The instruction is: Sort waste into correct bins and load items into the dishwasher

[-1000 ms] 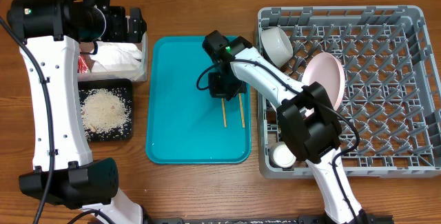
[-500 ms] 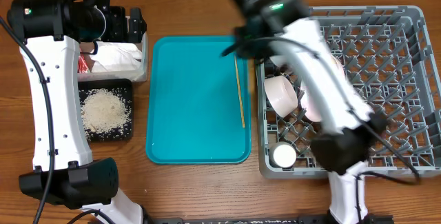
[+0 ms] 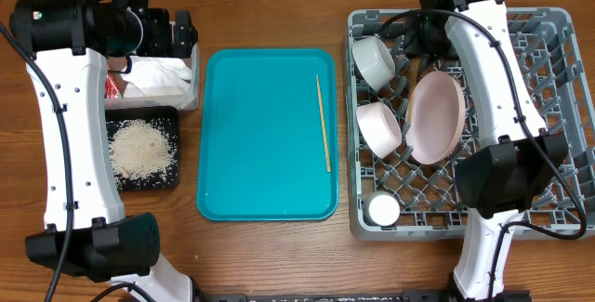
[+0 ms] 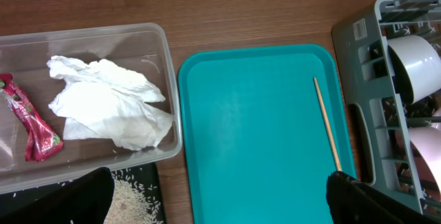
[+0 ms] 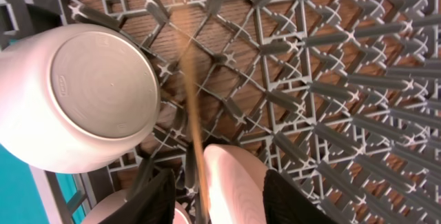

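Wooden chopstick [image 5: 195, 134], blurred between the right gripper's [image 5: 217, 182] parted fingers over the dish rack [image 3: 548, 79] at the table's right edge, should drop clear of the white bowl [image 5: 83, 100]; left gripper [image 4: 220, 200] gapes empty.

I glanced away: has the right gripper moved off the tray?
Yes. The right gripper went from over the tray rightward and back to the rack's back-left corner, a blurred chopstick between its open fingers.
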